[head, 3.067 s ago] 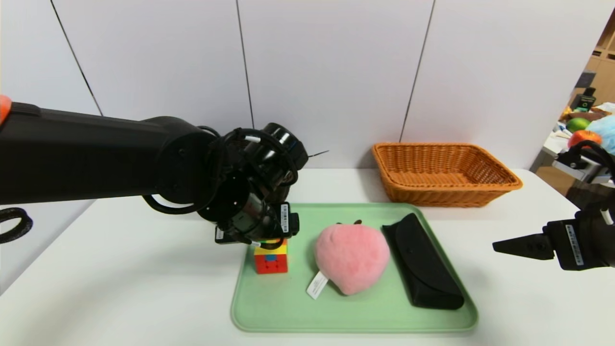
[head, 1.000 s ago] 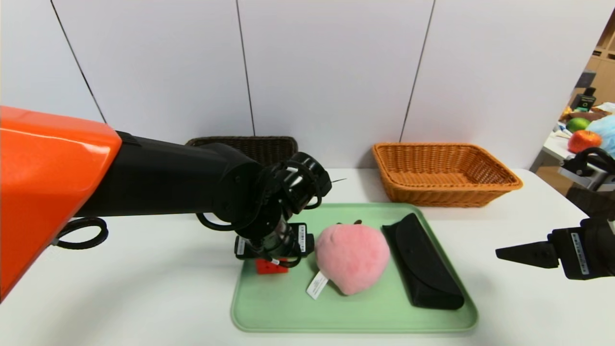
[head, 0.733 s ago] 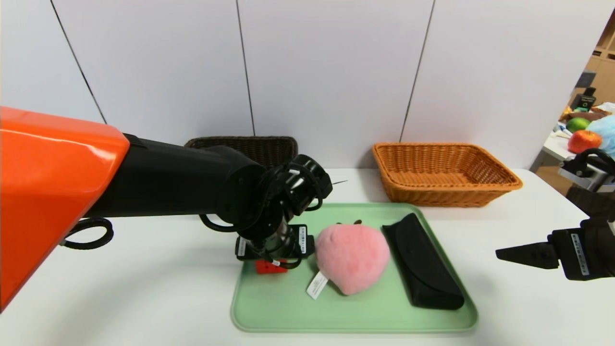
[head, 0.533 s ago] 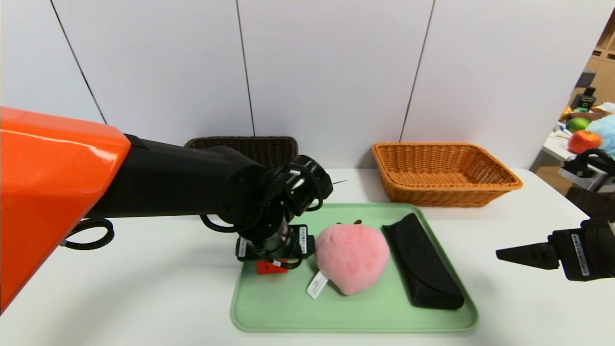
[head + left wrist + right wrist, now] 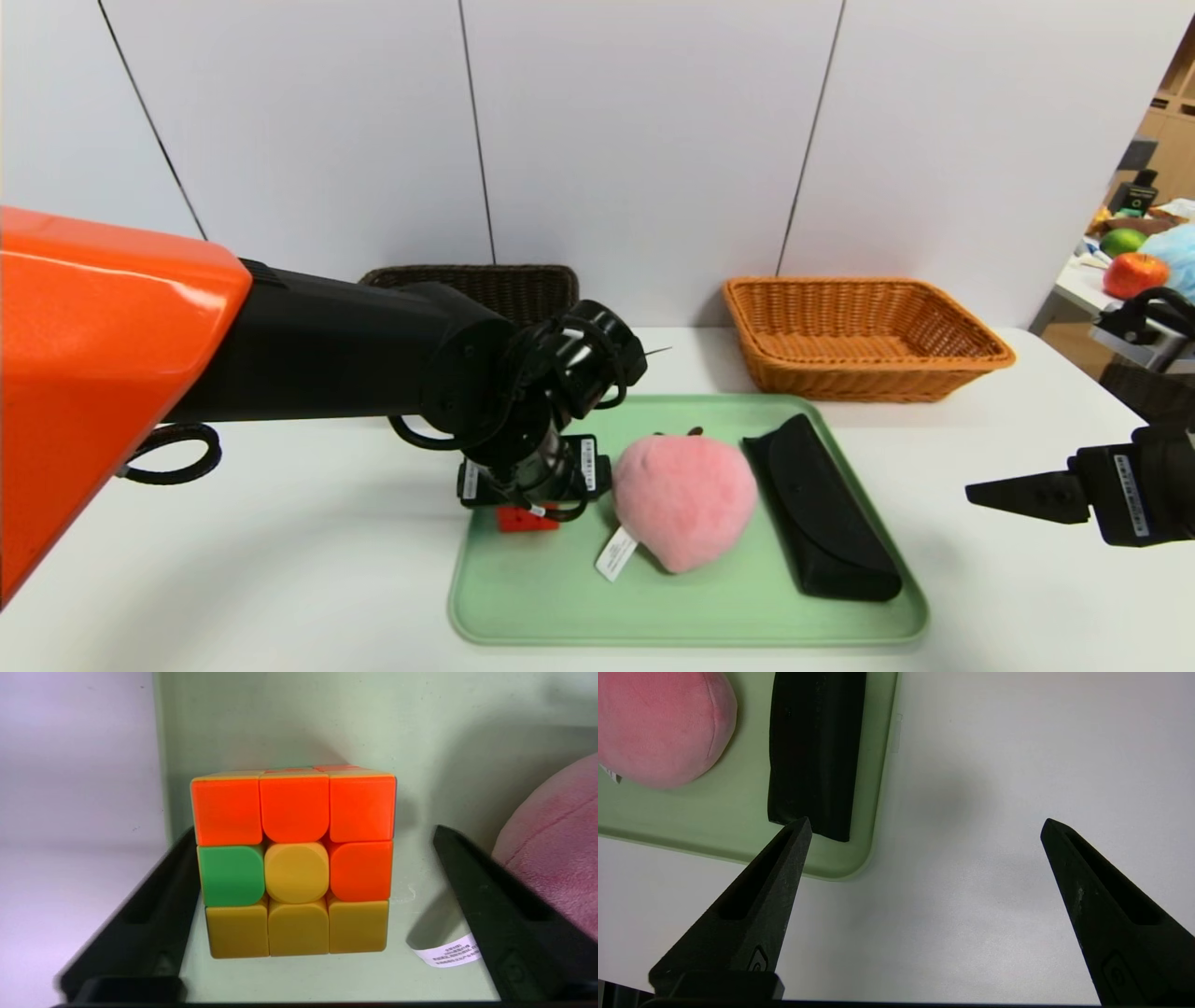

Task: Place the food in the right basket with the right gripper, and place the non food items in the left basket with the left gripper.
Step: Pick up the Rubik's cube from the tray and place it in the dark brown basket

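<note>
Evidently the cube pick is in hand: the left gripper (image 5: pixel 315 833), unclenched and holding nothing, straddles the puzzle cube (image 5: pixel 296 872) on the green tray (image 5: pixel 691 631); next move requires centring, then closing.

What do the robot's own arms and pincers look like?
The left arm has a glossy orange shell, then black segments with looping black cables. The left pincer and right pincer are black with tapering fingers; both carry pale barcode labels.

A smooth white table (image 5: pixel 280 560) is supporting a rectangular green tray (image 5: pixel 653 611); a brown wicker basket (image 5: pixel 868 378) is sitting toward its one o'clock, a partly hidden dark woven basket (image 5: pixel 523 287) toward eleven.
</note>
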You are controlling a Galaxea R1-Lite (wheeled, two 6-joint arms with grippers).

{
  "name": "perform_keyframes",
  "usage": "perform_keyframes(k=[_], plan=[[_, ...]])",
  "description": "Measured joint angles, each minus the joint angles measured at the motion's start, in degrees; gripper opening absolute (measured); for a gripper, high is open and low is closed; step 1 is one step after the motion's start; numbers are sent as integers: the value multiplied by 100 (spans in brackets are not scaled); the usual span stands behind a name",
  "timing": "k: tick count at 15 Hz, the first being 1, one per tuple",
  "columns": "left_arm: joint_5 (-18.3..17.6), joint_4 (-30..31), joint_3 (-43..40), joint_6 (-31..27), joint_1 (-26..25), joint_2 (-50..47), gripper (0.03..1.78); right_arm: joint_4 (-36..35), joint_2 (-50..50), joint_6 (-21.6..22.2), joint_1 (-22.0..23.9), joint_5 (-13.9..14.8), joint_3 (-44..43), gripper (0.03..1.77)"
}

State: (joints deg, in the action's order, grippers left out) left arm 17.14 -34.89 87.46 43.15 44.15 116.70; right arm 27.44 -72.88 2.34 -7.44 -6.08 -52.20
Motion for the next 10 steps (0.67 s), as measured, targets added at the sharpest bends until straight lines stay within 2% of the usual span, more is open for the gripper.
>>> perform_keyframes(k=[2, 4, 10], plan=[[11, 0, 0, 0, 2, 0, 124, 0, 13, 0, 0, 0, 0, 170], [16, 2, 0, 0, 2, -2, 100, 0, 28, -4, 0, 0, 0, 170], [79, -41, -2, 0, 0, -90, 98, -11, 44, -2, 2, -2, 17, 170]])
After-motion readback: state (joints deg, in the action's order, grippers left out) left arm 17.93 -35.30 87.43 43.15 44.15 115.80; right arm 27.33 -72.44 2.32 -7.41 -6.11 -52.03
